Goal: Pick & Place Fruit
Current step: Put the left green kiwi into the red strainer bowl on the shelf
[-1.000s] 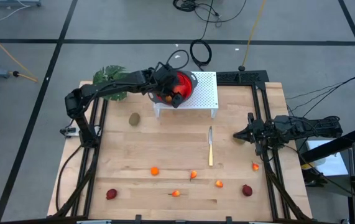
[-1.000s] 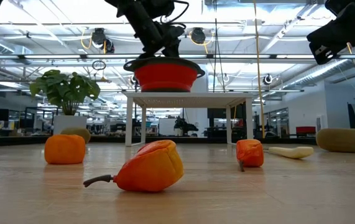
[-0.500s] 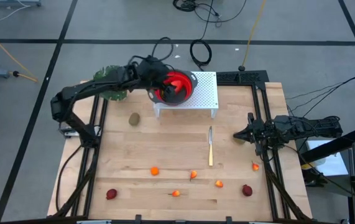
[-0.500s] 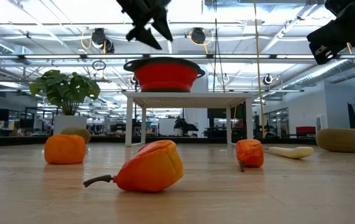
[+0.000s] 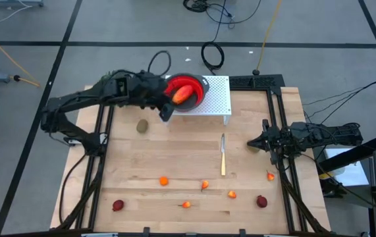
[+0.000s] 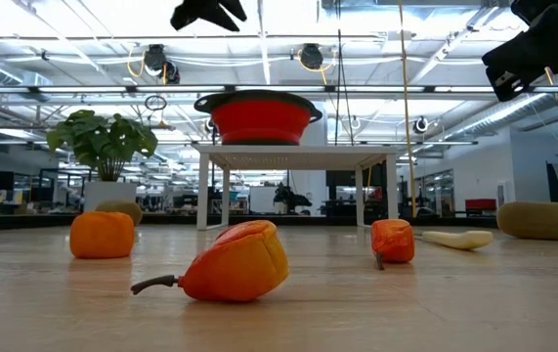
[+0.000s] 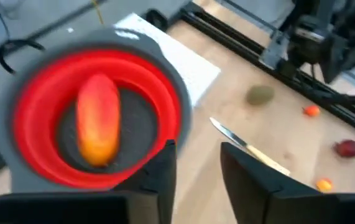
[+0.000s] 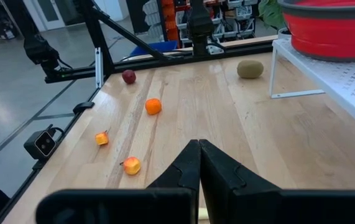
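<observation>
The larger red-yellow oblong fruit (image 5: 182, 94) is seen lying in the red bowl (image 5: 197, 85) on the white stand (image 5: 217, 99) at the table's far side. The left gripper (image 5: 164, 113) is held just left of the bowl, above the table, with nothing between its parted fingers (image 7: 165, 180). The right gripper (image 5: 252, 142) is kept closed and empty at the right edge.

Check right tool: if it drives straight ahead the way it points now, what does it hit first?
Probably nothing close. The shut right tool points level across the bare wooden table. The small brown oval fruit lies nearest that line, slightly off to one side, with the dark metal frame rail behind it. Depth is unclear.
</observation>
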You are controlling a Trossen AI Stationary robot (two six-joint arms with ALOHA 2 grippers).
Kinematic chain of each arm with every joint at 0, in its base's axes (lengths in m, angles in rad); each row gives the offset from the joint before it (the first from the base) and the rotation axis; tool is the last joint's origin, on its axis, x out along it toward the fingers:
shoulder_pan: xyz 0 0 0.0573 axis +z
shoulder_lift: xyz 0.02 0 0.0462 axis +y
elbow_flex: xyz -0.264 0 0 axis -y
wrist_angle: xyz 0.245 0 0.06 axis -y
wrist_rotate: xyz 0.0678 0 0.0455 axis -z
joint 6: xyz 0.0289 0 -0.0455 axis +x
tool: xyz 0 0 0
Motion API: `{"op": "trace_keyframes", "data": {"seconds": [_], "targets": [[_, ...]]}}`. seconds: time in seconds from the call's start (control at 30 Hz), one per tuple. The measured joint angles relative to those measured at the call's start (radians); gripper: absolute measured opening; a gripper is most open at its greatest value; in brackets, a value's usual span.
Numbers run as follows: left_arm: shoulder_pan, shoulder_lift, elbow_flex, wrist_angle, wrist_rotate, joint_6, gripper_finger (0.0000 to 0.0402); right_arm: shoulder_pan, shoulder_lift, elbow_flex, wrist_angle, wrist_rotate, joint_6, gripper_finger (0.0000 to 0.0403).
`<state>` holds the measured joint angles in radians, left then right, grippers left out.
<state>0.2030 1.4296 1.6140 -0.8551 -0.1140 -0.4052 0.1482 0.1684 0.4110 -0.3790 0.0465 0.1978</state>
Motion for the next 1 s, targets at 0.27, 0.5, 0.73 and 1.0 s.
{"op": "trace_keyframes", "data": {"seconds": [0.27,0.5,0.73,1.0], "targets": [[-0.149,0.002,0.000,-0.073,-0.001,-0.133,0.0060,0.000,0.000,0.000,0.000,0.000,0.000,0.0000],[-0.277,0.002,0.000,-0.079,-0.069,-0.215,0.0023,0.000,0.000,0.000,0.000,0.000,0.000,0.0000],[-0.363,0.002,0.000,-0.079,-0.130,-0.288,0.0008,0.000,0.000,0.000,0.000,0.000,0.000,0.0000],[-0.423,0.002,0.000,-0.079,-0.173,-0.341,0.0003,0.000,0.000,0.000,0.000,0.000,-0.001,0.0000]]}}
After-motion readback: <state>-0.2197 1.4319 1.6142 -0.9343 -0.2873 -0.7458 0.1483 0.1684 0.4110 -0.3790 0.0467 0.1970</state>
